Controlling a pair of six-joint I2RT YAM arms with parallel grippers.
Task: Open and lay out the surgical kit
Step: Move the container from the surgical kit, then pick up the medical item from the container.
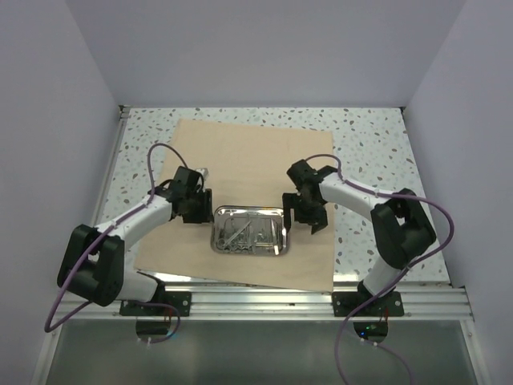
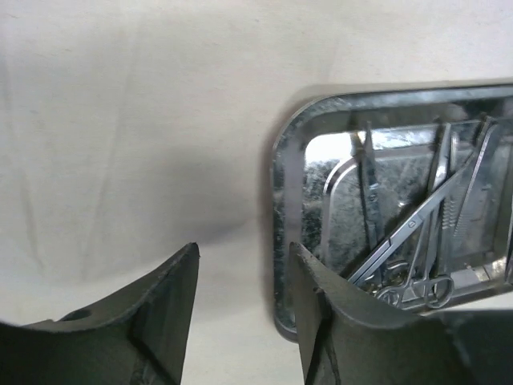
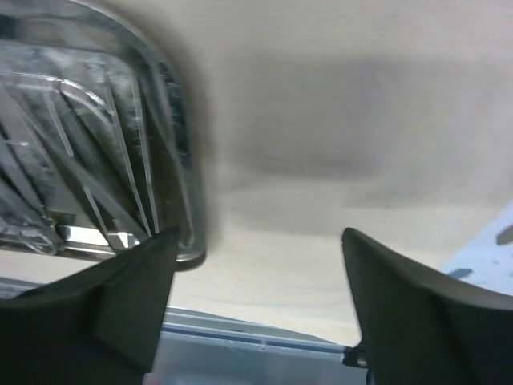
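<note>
The tan wrap sheet [image 1: 248, 160] lies unfolded flat on the table. The shiny steel tray [image 1: 249, 231] sits on its near part, holding scissors and forceps [image 1: 239, 234] in a pile. My left gripper [image 1: 196, 210] is open and empty, just left of the tray's left rim [image 2: 282, 233]. My right gripper [image 1: 307, 218] is open and empty, just right of the tray's right rim [image 3: 183, 160]. The instruments show in the left wrist view [image 2: 409, 241] and in the right wrist view [image 3: 72, 184].
The speckled table top [image 1: 377, 152] shows around the sheet. An aluminium rail [image 1: 264, 301] runs along the near edge, seen also in the right wrist view [image 3: 240, 337]. White walls enclose the left, right and back.
</note>
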